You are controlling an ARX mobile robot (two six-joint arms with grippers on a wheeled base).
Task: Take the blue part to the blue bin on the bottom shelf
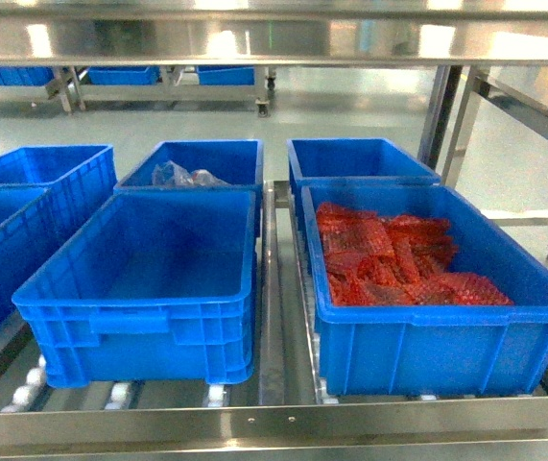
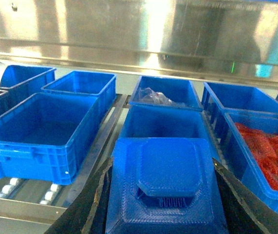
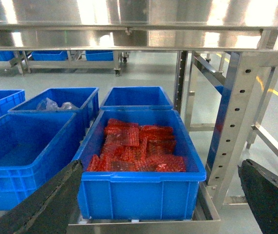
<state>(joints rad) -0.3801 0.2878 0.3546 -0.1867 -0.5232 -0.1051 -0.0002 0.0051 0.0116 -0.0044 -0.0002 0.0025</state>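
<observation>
Stainless racking framed the bottom shelf (image 1: 274, 423), where the left gripper (image 2: 165, 214), clamped on the blue part (image 2: 165, 187), ought to advance level over the empty blue bin (image 1: 144, 288) before releasing.

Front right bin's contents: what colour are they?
Red, packed in the blue bin; clearest in the head view.

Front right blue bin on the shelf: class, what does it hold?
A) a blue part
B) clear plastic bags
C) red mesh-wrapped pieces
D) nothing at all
C: the front right bin is heaped with red mesh-wrapped pieces; the right wrist view shows them too.
</observation>
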